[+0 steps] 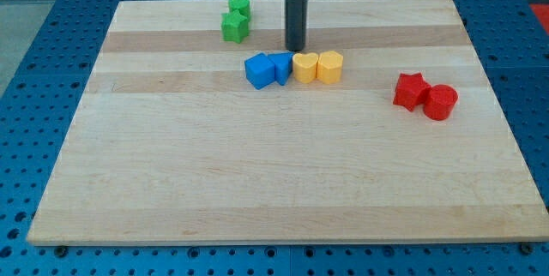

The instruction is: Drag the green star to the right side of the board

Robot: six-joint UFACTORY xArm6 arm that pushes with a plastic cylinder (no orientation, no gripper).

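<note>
Our tip (pixel 296 48) (a bare rod, so no fingers to open or close) stands just above the blue blocks (pixel 268 69). The green star-shaped block (pixel 234 27) lies to its left, near the wooden desk's (pixel 257 182) top edge, beside a green cylinder block (pixel 239 5).

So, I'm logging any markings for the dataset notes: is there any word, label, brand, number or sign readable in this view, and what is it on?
None: no readable text anywhere.
Pale wooden board: plain wood grain only.
Green star block, green cylinder, blue blocks, yellow blocks, red blocks: unmarked.
Dark rod, my tip: unmarked, just above the blue and yellow row.
</note>
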